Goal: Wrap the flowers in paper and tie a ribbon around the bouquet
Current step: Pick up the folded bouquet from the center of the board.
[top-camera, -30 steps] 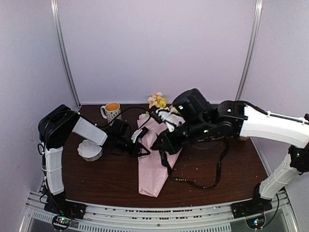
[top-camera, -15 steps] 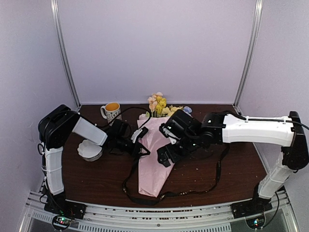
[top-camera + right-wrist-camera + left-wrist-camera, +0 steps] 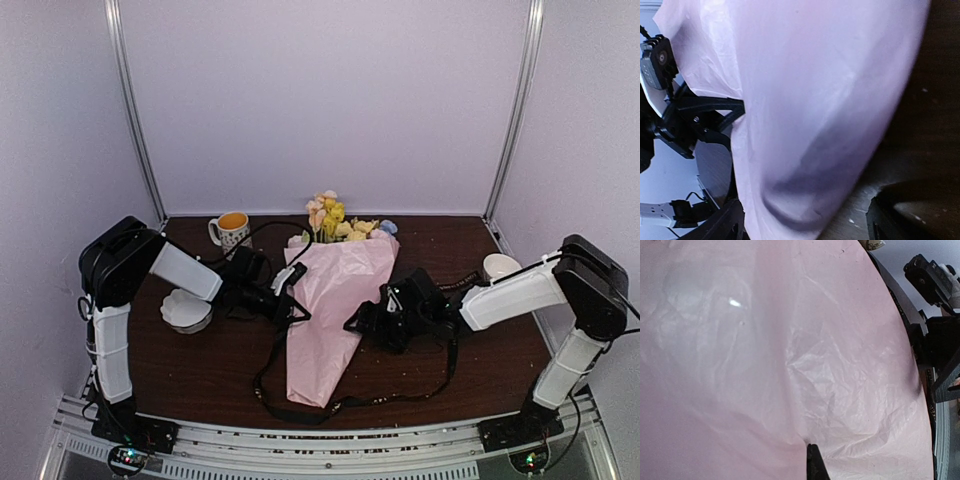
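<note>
Though beside paper (image 3: 815,100), right gripper (image 3: 805,222) agape.

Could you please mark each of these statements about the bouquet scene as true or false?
1. The bouquet lies on the table with the flowers at its far end. True.
2. The ribbon is tied in a bow around the middle of the bouquet. False: it lies loose on the table, looping past the narrow near tip.
3. The right gripper is open beside the bouquet's right edge. True.
4. The mug stands at the table's near right corner. False: it stands at the far left.
5. The left gripper is wide open. False: it is shut, at the bouquet's left edge.
</note>
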You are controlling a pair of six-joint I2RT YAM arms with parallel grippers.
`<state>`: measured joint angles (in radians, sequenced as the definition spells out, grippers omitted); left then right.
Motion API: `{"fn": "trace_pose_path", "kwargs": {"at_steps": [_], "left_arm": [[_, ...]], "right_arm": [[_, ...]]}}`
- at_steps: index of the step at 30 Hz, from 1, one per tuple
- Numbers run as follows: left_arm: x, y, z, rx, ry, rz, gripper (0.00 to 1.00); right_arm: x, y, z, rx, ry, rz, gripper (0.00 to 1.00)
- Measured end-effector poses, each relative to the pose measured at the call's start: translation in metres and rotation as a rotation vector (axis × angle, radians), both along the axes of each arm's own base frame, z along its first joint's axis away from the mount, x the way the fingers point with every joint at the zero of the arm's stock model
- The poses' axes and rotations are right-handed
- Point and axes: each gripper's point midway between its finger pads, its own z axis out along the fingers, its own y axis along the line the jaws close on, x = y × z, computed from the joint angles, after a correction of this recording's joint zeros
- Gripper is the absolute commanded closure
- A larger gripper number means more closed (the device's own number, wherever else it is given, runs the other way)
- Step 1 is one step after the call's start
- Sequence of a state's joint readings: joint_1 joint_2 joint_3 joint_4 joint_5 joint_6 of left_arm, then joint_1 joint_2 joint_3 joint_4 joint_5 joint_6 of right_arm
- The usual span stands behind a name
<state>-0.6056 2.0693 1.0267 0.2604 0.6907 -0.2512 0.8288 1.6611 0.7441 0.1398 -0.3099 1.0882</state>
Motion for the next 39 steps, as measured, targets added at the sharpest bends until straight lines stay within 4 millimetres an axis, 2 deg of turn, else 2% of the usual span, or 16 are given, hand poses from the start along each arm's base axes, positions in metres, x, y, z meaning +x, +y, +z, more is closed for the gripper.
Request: {"fn": "trace_pose_path", "kwargs": {"at_steps": [2,4,9,13,15,16,19,22,26,31,33,34,36,39], "left_arm": [[0.0,0.0,0.0,0.0,0.0,0.0,1.0],[0.0,0.0,0.0,0.0,0.0,0.0,1.0],[0.0,0.0,0.0,0.0,0.0,0.0,1.0],[0.0,0.0,0.0,0.0,0.0,0.001,1.0],[0.001,0.001,0.0,0.0,0.0,0.003,1.0],[0.002,0.001,0.0,0.0,-0.001,0.005,0.95],[0.002,0.002,0.002,-0.003,-0.006,0.009,0.63],[0.0,0.008,0.013,0.014,-0.023,0.039,0.49],[0.006,0.027,0.039,0.069,-0.055,0.133,0.44],[0.014,0.049,0.1,0.096,-0.159,0.256,0.42],[0.011,0.059,0.117,0.109,-0.175,0.3,0.43],[0.009,0.065,0.12,0.118,-0.168,0.321,0.44],[-0.003,0.076,0.113,0.164,-0.126,0.351,0.45],[-0.036,0.09,0.076,0.297,-0.017,0.348,0.41]], "right_arm": [[0.006,0.012,0.001,0.065,-0.001,-0.009,0.23],[0.01,0.021,0.0,0.112,0.004,-0.02,0.33],[0.019,0.036,-0.006,0.224,0.037,-0.065,0.72],[0.02,0.041,-0.009,0.261,0.055,-0.076,0.99],[0.022,0.042,-0.007,0.28,0.061,-0.085,1.0],[0.022,0.042,-0.006,0.286,0.062,-0.085,1.0],[0.023,0.043,-0.004,0.293,0.057,-0.085,1.0],[0.023,0.043,-0.004,0.292,0.055,-0.085,1.0],[0.022,0.041,-0.007,0.278,0.063,-0.085,1.0],[0.021,0.04,-0.009,0.26,0.061,-0.076,1.0],[0.02,0.039,-0.009,0.25,0.062,-0.072,1.0],[0.02,0.04,-0.009,0.243,0.061,-0.068,1.0],[0.021,0.04,-0.009,0.233,0.056,-0.061,1.0],[0.021,0.04,-0.009,0.217,0.055,-0.053,1.0]]}}
